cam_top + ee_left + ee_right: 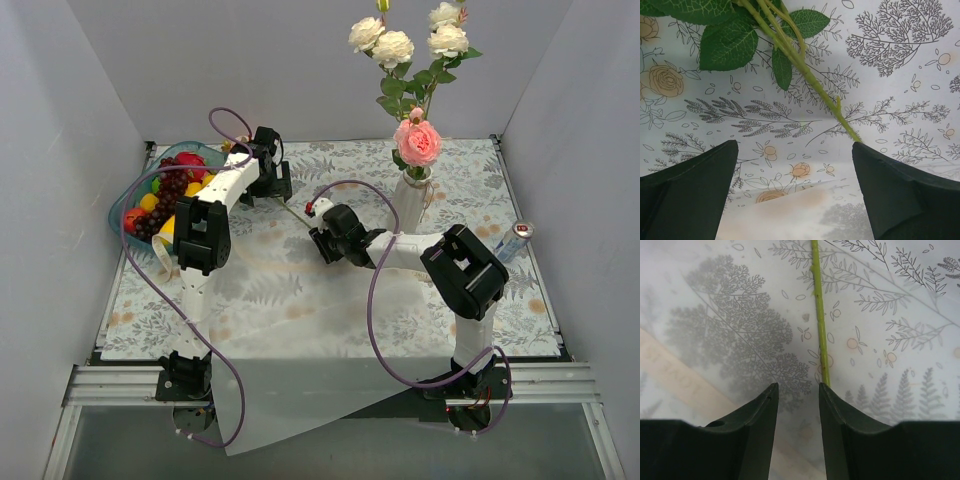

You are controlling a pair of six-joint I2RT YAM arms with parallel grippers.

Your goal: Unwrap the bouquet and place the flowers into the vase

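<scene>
one rose stem down on the cloth, both grippers open over it

the vase (412,200) stands upright on the table (540,353), close to the far right corner. it holds the flowers (418,142): a pink rose just above the rim, and cream-white blooms high above it on leafy stems.

one loose stem (297,214) lies flat on the printed tablecloth (470,165), towards the far edge and to the left of the vase, apart from it. its leafy end points to the far left corner and its bare end to the middle of the table.

the left gripper (278,192) hangs over the leafy end with its jaws spread wide and nothing between them. seen from its wrist, the leaves (727,42) lie on the cloth ahead of the fingers. the stem slants down to the tip of one finger, and i cannot tell whether it touches.

the right gripper (317,235) sits low over the bare end, facing the left one along the stem. its jaws are apart with a modest gap and hold nothing. the stem runs behind the tip of one finger, beside the gap and not clamped.

the white translucent paper (290,390) lies spread flat at the near edge between the two arm bases, with part of it hanging over the edge. fruit (165,195) fills a blue tray (117,205) at the far left corner. a silver can (521,232) lies near the right edge.
</scene>
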